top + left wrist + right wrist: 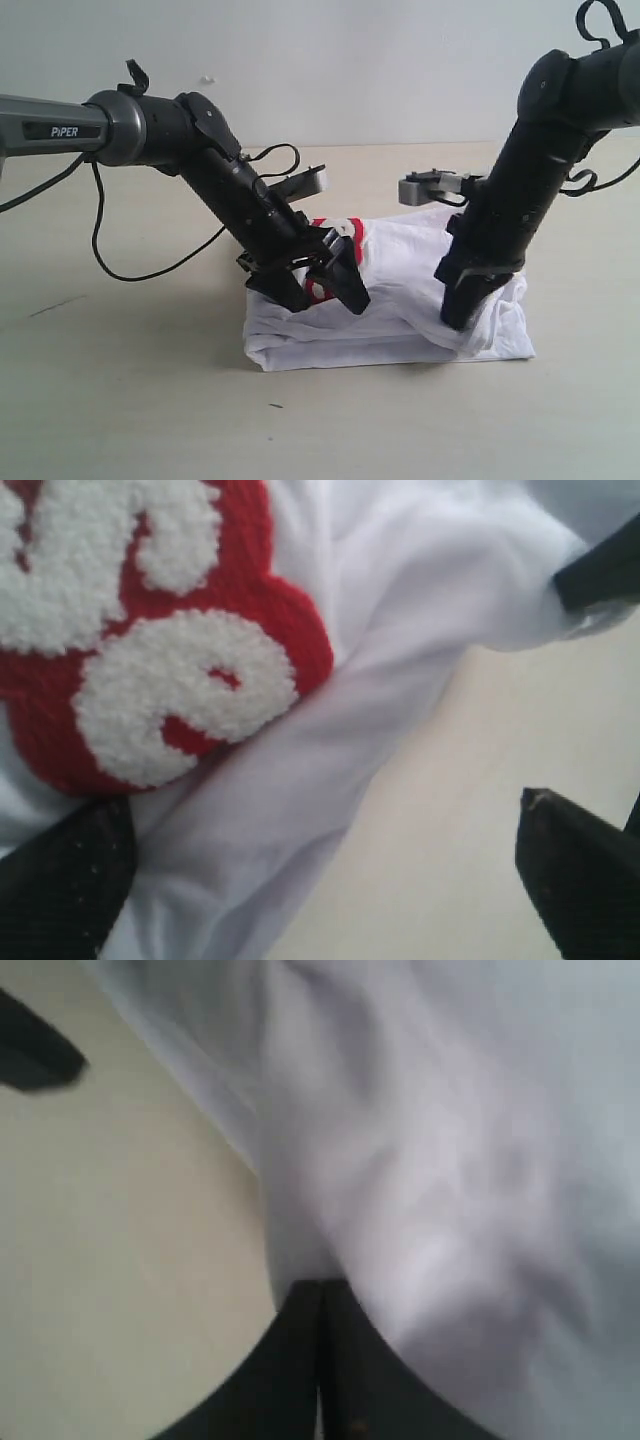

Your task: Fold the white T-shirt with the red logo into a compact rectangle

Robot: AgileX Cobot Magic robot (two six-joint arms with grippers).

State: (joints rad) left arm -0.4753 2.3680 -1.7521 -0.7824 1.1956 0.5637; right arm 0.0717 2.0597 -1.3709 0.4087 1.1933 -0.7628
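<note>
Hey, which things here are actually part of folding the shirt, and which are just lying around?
Part of the job:
white T-shirt
red logo on its chest
left gripper, open over the logo
right gripper, shut, tip against the shirt

Just lying about:
black cable trailing across the table

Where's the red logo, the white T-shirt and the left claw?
red logo [180, 645]: left wrist view, fuzzy white letter on red backing.
white T-shirt [405, 300]: exterior view, bare fabric near its middle.
left claw [325, 298]: exterior view, midway between its open fingertips.
</note>
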